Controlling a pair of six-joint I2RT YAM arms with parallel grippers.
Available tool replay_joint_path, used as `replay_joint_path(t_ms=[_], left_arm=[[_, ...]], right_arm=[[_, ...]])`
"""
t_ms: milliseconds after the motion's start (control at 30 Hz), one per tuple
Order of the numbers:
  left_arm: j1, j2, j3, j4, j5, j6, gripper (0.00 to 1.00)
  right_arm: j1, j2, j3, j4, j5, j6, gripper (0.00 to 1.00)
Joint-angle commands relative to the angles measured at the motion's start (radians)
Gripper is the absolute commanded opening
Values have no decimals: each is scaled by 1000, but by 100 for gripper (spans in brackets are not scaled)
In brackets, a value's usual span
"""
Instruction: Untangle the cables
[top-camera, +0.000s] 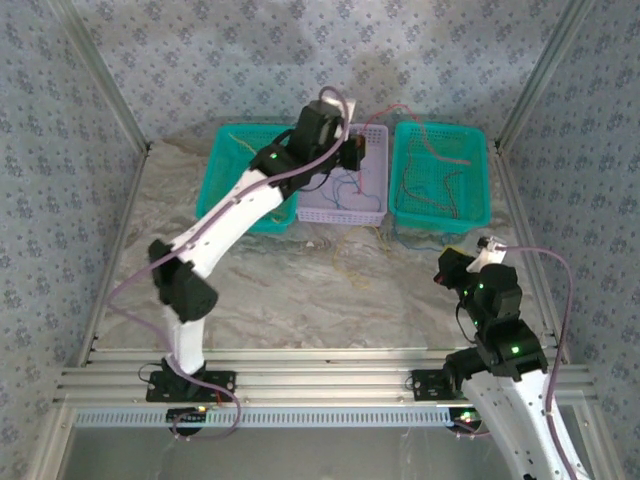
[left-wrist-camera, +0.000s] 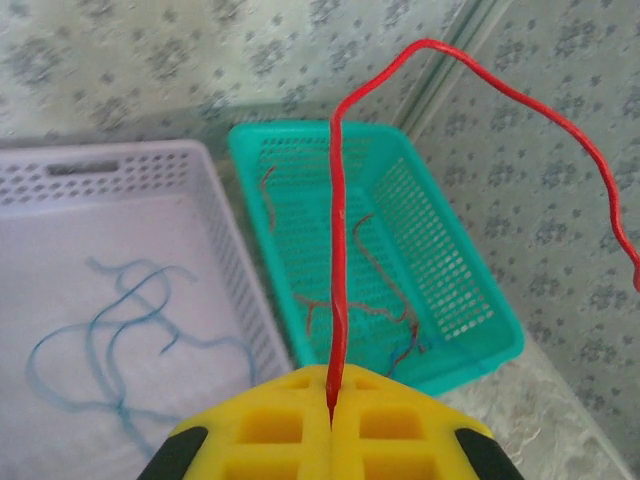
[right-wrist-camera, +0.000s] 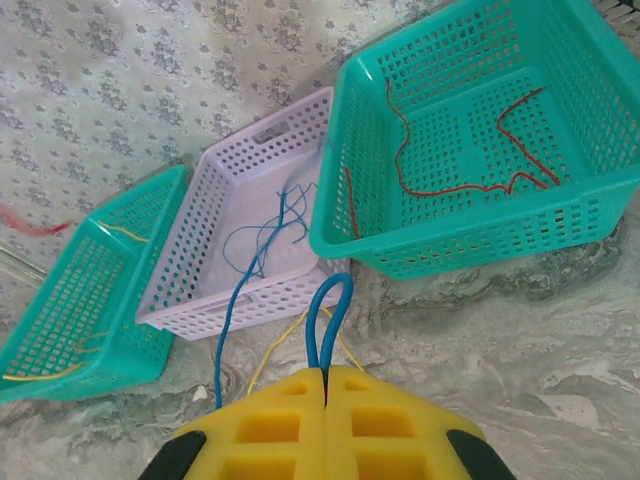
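Right fingers (right-wrist-camera: 300, 388): nearest the bases, raised well above the counter (right-wrist-camera: 520, 330), pressed together on a bend of a blue cable (right-wrist-camera: 331, 300), which stands up from the seam as a narrow loop
Blue cable's run: from the pinch it trails left and away, over the front wall of the lilac basket (right-wrist-camera: 200, 285), so it lies part in and part out
Loose strand: a thin yellow cable (right-wrist-camera: 272, 355) lies on the counter just beside the blue one, passing by the loop; whether the two are knotted cannot be told
Baskets: three in a row beyond; the left teal basket (right-wrist-camera: 60, 320) holds yellow strands, the lilac one blue strands (left-wrist-camera: 110, 340), the right teal basket (right-wrist-camera: 450, 245) red strands (right-wrist-camera: 440, 188)
Left fingers (left-wrist-camera: 300, 395): farthest out, raised over the back of the lilac basket beside the right teal basket, pinching a red cable (left-wrist-camera: 338, 250) that rises straight from the seam, arches over and hangs to the right
Step in hand: judged to be sorting by colour, with one red strand lifted free and one blue strand gripped at the leftover tangle on the counter
Next move, left: likely carrying the red cable above the right teal basket and parting the fingers so its whole limp length falls inside
Next move, right: probably a slow lift to draw blue clear of yellow, then a drop into the lilac basket; a quick pull may drag the yellow along
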Motion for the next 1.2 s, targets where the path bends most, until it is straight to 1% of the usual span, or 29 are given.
replay_joint_path(t_ms=[0, 67, 133, 167, 200, 233, 333, 367, 600, 867, 1167], left_arm=[[6, 171, 283, -109, 86, 17, 0], [5, 327, 530, -200, 115, 8, 0], [6, 465, 731, -234, 144, -17, 0], [8, 516, 795, -224, 165, -36, 0], [8, 544, 810, -199, 189, -52, 0], [6, 558, 793, -157, 210, -70, 0], [-3, 555, 662, 3, 248, -122, 0], [-8, 561, 637, 31, 248, -132, 0], [-55, 661, 644, 154, 239, -148, 0], [-69, 767, 646, 221, 184, -171, 0], [-72, 828, 644, 238, 133, -175, 0]], right_arm=[[-5, -41, 23, -34, -45, -10, 0], [-5, -80, 20, -40, -56, -13, 0], [-6, -119, 22, -56, -52, -18, 0], [-5, -138, 28, -68, -49, -21, 0], [-5, -152, 36, -75, -47, -23, 0], [-6, -165, 43, -80, -47, -26, 0], [-5, -186, 74, -80, -53, -35, 0], [-6, -187, 88, -81, -54, -36, 0], [-6, -191, 180, -62, -59, -44, 0], [-5, -197, 234, -54, -71, -32, 0], [-6, -201, 255, -72, -72, -33, 0]])
